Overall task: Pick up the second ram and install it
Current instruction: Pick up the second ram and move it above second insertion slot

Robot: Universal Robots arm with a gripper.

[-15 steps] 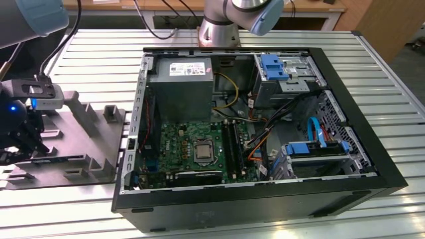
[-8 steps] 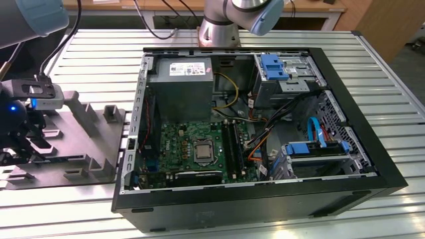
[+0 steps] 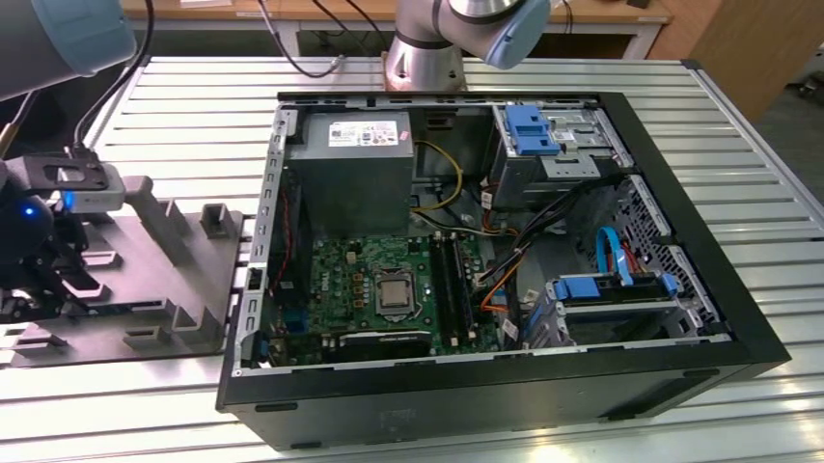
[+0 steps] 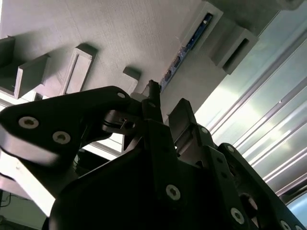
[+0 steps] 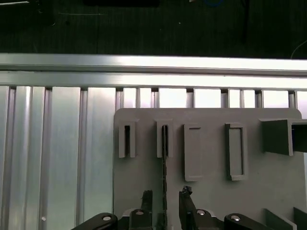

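First wrist view puts my gripper (image 5: 165, 192), fingers parted, astride the second ram (image 5: 164, 167) standing on edge in its grey tray (image 5: 211, 199) slot; nothing gripped, so I'd centre before squeezing evenly.

No legible print anywhere but DELL on the motherboard, power supply label (image 3: 365, 133) too small.

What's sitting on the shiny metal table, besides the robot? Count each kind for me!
Open computer case: 1
Grey tray: 1
Memory stick, standing on edge in the tray: 1
Total: 3
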